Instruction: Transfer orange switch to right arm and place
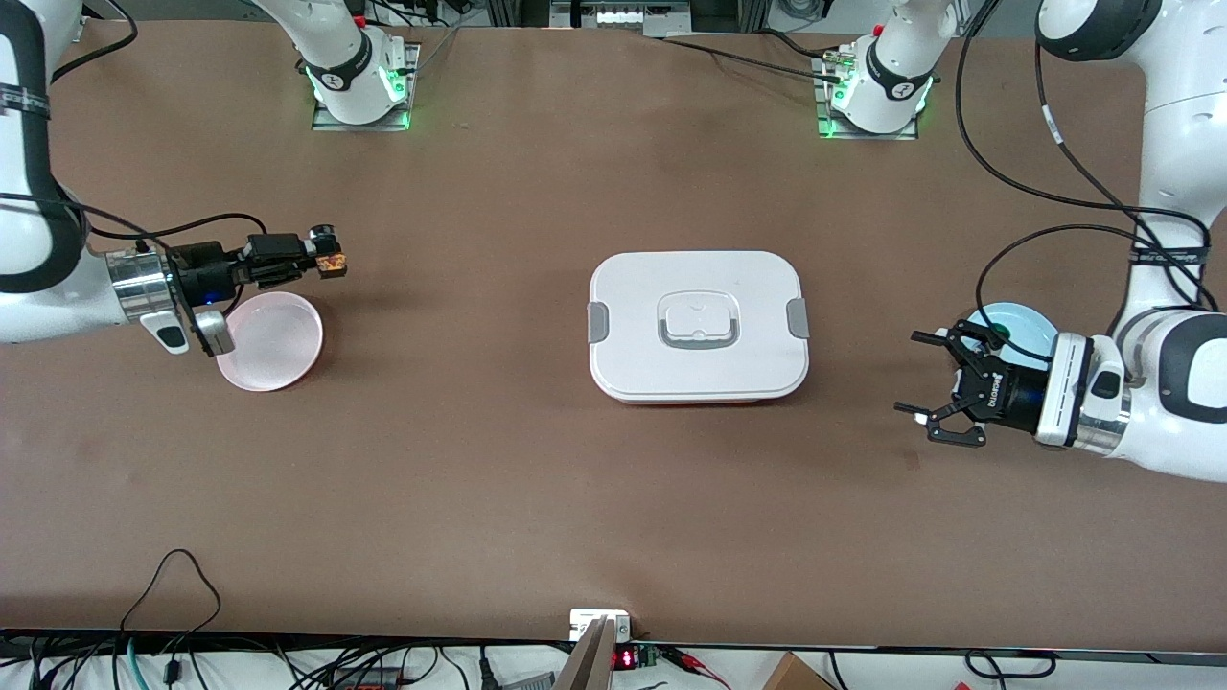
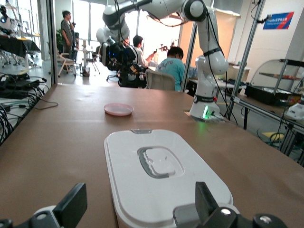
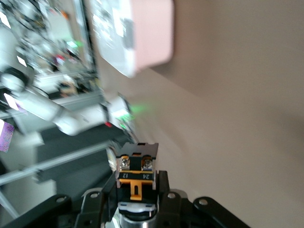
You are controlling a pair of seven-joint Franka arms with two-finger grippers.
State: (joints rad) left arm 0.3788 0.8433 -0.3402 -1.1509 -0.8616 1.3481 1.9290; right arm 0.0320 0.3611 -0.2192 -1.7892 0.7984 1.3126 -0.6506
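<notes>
Brown table (image 1: 479, 479) held a pink plate (image 1: 271, 341). Right gripper (image 1: 321, 257), fingers pinching the orange switch (image 1: 332, 261), hovered at the plate's one o'clock; released there, it would likely miss. Left gripper (image 1: 944, 388) moved, fingers spread.

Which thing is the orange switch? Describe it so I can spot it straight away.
Find the pink plate toward the right arm's end of the table. Just above its rim, the right gripper grips the orange switch: a stubby black block with an orange band.

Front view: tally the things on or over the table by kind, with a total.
Plates: 2, pink plate and blue plate
Lidded boxes: 1, white box
Switches: 1, orange switch in the right end effector
Other things: 1, small green thing in the blue plate
Total: 5
</notes>
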